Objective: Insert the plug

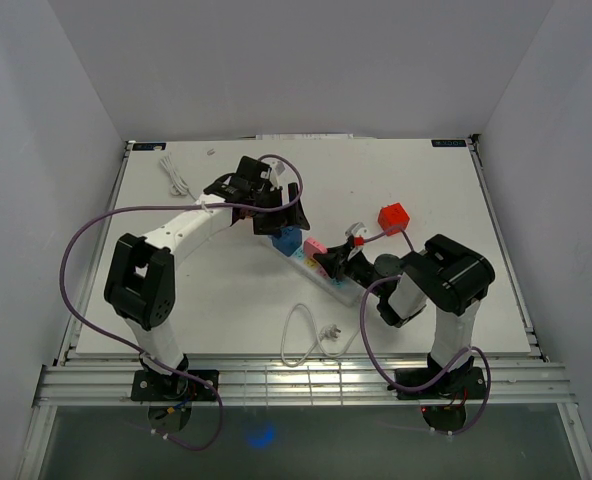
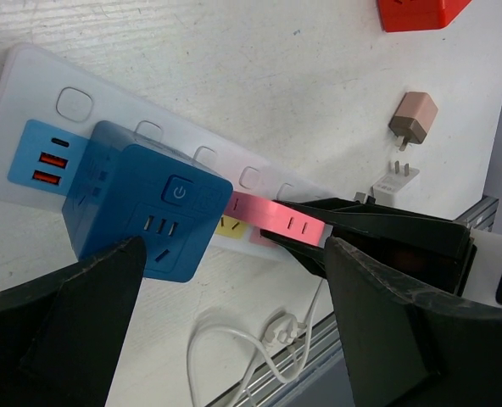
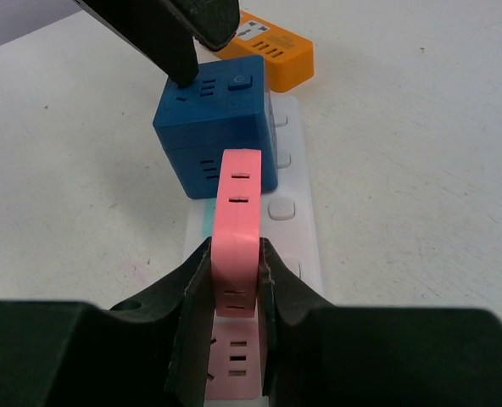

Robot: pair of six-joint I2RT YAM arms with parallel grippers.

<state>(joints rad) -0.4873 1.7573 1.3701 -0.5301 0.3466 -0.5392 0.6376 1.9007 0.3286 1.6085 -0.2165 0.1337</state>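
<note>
The right fingers are closed narrowly on the pink plug, one pad against each flat side of its near end. The rest of the plug juts forward past the fingertips, standing on edge over the white power strip. I cannot tell whether it has reached the strip's sockets. Just beyond the plug's far end, a blue cube adapter sits on the strip.

The left fingers are spread as wide as they go and hold nothing. They hang over the cube, which lies nearer one finger, while the plug's tip lies between them, toward the other. A white cable lies on the table.
</note>
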